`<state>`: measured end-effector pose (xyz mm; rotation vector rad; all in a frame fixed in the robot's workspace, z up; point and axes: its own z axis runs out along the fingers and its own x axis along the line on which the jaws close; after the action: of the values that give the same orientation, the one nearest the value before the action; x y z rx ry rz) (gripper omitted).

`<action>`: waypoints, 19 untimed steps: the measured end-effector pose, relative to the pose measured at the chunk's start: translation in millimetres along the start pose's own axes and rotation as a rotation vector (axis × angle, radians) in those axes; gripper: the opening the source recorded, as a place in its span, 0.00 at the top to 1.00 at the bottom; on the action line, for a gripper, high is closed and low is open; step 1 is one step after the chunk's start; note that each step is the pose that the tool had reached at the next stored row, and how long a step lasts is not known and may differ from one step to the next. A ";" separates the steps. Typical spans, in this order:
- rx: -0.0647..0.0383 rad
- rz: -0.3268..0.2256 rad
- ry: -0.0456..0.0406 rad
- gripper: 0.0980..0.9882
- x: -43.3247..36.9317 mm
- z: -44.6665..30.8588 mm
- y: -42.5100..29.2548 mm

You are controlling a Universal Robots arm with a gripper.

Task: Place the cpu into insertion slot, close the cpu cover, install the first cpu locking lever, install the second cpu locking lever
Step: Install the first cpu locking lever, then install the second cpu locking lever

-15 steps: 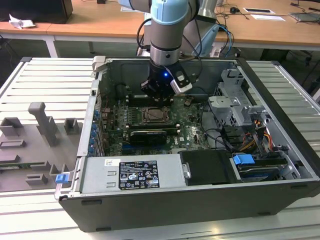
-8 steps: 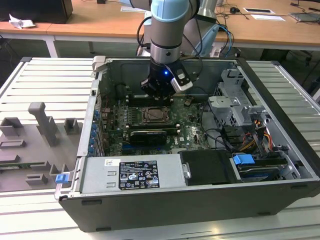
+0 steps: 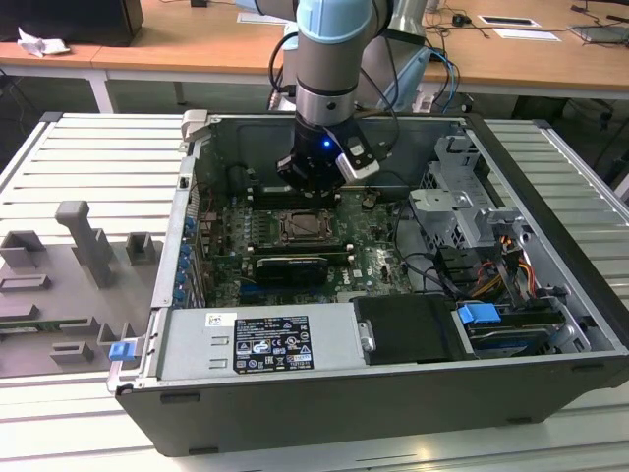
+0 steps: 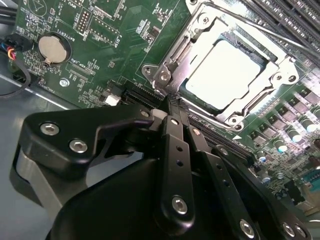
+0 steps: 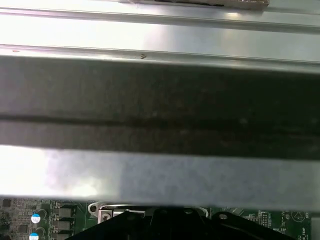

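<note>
Exterior view: I see my arm reaching down into the open computer case [image 3: 550, 246], with the gripper [image 3: 313, 180] hanging just above the green motherboard [image 3: 378, 251], close beside the insertion slot [image 3: 302, 228] at its far edge. A black expansion card [image 3: 287, 267] lies on the near side of the socket. A grey fixture tray [image 3: 69, 285] sits outside the case, toward the exterior view's left.

Second wrist view: I see the gripper [image 4: 176, 114] with its two black fingers [image 4: 172, 150] drawn together, almost no gap between them and nothing visibly held. Their tips sit at the corner of the socket frame. The cpu [image 4: 227, 75] lies seated in the insertion slot [image 4: 176, 67], its pale top showing through the window of the cpu cover [image 4: 270, 87], which lies flat over it. A coin cell battery [image 4: 52, 48] sits well apart on the board.

First wrist view: I see the case wall [image 5: 160, 105] close up, with a strip of motherboard [image 5: 30, 220] beneath.
</note>
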<state>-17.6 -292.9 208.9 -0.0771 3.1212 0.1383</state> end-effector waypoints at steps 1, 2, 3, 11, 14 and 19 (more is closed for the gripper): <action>0.000 0.000 0.0000 0.99 0.0 0.0 -0.5; 0.000 0.000 0.0000 0.99 0.0 -0.1 -1.0; 0.000 0.000 -0.0001 0.99 0.1 -0.1 -1.6; 0.000 0.000 -0.0001 0.99 0.1 -1.1 -2.5; 0.000 0.000 0.0001 0.99 0.1 -1.8 -2.5; 0.000 0.000 0.0000 0.99 0.1 -2.9 -2.8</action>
<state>-17.6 -296.0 211.5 -0.0765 3.1212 0.1383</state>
